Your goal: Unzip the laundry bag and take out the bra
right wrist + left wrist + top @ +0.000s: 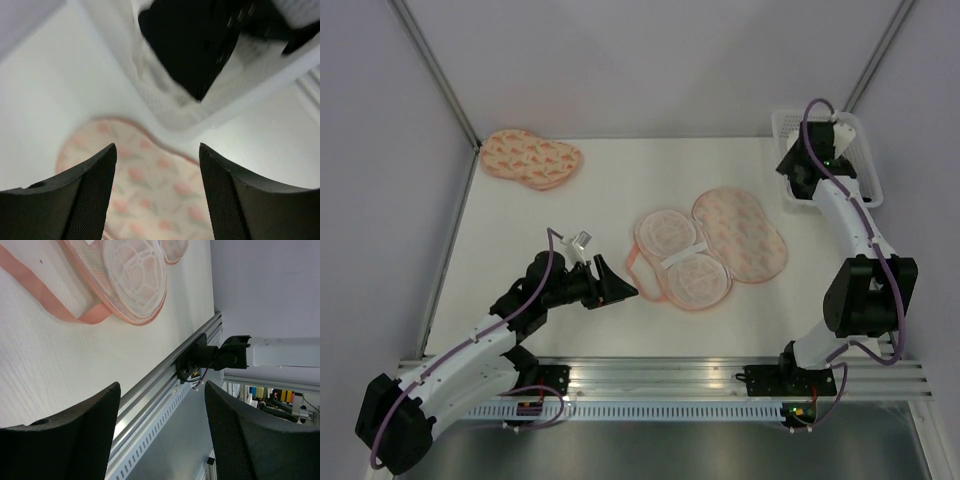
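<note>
Your workspace: a white matte tabletop boxed in by plain pale lilac wall panels.
Two slim grey metal posts rise at the back corners. Along your near edge runs a ribbed aluminium rail with a white slotted strip beneath, then a dull grey surface below. The light is soft and even.

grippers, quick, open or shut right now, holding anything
Left gripper: open, holding nothing.
Right gripper: open, holding nothing; the bra lies in the basket.
</note>
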Tool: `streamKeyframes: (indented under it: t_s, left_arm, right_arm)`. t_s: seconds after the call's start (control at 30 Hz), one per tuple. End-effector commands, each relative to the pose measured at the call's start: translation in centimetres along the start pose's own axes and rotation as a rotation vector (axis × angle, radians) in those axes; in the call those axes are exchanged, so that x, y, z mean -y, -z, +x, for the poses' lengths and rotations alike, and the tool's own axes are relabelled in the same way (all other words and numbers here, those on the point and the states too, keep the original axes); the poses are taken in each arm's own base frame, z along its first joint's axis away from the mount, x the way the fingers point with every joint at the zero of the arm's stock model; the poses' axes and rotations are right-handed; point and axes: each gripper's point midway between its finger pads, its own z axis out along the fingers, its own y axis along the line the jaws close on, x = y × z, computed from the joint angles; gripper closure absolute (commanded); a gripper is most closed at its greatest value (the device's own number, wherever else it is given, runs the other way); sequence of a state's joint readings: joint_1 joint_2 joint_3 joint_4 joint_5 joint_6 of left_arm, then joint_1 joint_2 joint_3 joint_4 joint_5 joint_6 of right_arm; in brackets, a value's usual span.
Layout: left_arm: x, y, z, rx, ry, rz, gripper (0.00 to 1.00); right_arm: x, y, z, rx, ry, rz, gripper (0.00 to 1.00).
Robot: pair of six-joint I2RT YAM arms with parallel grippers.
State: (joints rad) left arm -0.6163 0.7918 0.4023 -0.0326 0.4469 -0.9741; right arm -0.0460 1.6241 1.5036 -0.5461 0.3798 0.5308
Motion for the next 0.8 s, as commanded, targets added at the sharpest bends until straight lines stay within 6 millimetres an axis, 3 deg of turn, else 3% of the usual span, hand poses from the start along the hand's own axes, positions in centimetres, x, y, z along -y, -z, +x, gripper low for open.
streamKeyframes:
  t_s: [0.0,0.07,0.1,0.2,0.37,0.6,0.77]
  left_arm:
    - [-0.3,0.3,0.2,0.001,0.033,-0.018,0.27]
    - [-0.5,0.4,0.5,-0.009,0.037,-0.019,0.27]
    - [-0.3,0.5,0.5,-0.008,0.036,-0.014,0.27]
    - [-0.3,0.7,0.7,-0.007,0.031,-0.005,0.27]
    - [-0.7,0.9,1.1,-0.011,0.037,-0.008,0.27]
    - [-0.8,1.4,1.4,0.002,0.048,-0.002,0.27]
    - [-1.1,1.6,1.5,0.004,0.05,-0.016,0.27]
  right_arm:
    - [2.3,2.5,11.7,-0.256,0.138,0.067,0.28]
    - [2.7,4.0,13.2,-0.242,0.077,0.067,0.28]
    - [3.9,4.4,15.7,-0.267,0.093,0.092,0.28]
    - [5.7,5.1,17.2,-0.247,0.047,0.135,0.26]
    - [9.2,4.3,19.6,-0.268,0.064,0.308,0.25]
    - [9.8,2.5,25.1,-0.381,0.022,0.322,0.32]
    - [10.0,2.1,26.9,-0.407,-0.012,0.307,0.44]
